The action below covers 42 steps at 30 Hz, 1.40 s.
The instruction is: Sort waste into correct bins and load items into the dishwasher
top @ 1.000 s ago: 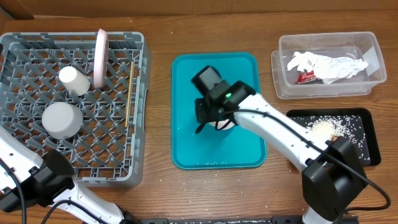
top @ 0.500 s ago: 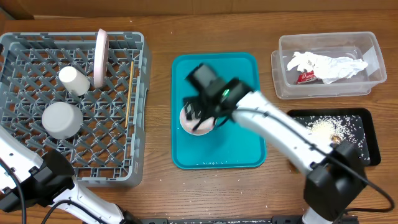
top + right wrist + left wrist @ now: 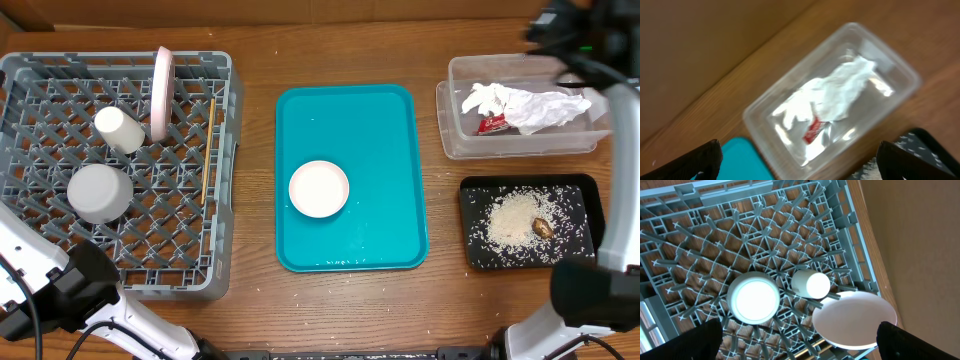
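Observation:
A pale bowl (image 3: 319, 188) stands alone on the teal tray (image 3: 370, 120). The grey dishwasher rack (image 3: 120, 62) holds a white cup (image 3: 119, 128), an upturned bowl (image 3: 99, 192), a pinkish plate (image 3: 162, 92) on edge and wooden chopsticks (image 3: 208, 150). My left gripper (image 3: 800, 340) hangs open high over the rack, looking down on the bowl (image 3: 754, 298), cup (image 3: 811, 284) and plate (image 3: 855, 319). My right gripper (image 3: 552, 25) is blurred at the far right; it (image 3: 800, 160) is open and empty above the clear tub (image 3: 765, 112), which holds white paper (image 3: 840, 90) and a red wrapper (image 3: 813, 131).
The clear tub (image 3: 600, 75) sits at the back right. In front of it, the black tray (image 3: 590, 200) holds rice grains (image 3: 515, 220) and a brown lump (image 3: 543, 227). The left arm's base is at the bottom left corner.
My right gripper opened and let go of the bowl on the teal tray. It then swung up and away to the far right, above the clear tub. The left arm has not moved.

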Each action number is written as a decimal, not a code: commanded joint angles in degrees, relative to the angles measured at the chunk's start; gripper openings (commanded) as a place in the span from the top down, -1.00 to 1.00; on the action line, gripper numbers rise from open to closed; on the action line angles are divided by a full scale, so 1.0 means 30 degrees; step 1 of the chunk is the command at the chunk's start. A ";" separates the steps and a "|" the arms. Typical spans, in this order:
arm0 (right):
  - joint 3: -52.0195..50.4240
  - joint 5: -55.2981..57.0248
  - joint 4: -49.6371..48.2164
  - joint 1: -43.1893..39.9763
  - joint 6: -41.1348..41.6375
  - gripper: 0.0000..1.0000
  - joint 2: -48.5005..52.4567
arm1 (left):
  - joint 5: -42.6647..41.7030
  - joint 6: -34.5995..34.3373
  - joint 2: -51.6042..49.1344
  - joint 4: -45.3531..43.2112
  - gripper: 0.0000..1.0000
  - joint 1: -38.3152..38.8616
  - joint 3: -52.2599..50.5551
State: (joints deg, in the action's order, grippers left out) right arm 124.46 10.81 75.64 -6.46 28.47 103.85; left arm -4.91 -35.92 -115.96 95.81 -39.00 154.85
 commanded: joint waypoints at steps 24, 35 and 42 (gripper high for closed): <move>0.0036 -0.1996 0.0044 -0.5107 0.0029 -1.00 -0.0321 | -0.5013 0.5260 -0.0561 0.0313 -0.92 1.4987 -0.1122; 0.0036 -0.1996 0.0044 -0.5107 0.0029 -1.00 -0.0321 | 0.1683 0.4663 -0.4583 0.0328 -0.59 2.4757 -0.5916; 0.0036 -0.1989 0.0044 -0.5107 0.0029 -1.00 -0.0321 | 0.2703 0.3191 -0.6339 -0.1027 -0.55 2.5514 -0.7570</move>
State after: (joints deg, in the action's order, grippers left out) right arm 124.38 4.73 75.99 -21.71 28.49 103.88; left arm -0.93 -22.83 -134.96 94.19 37.91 133.34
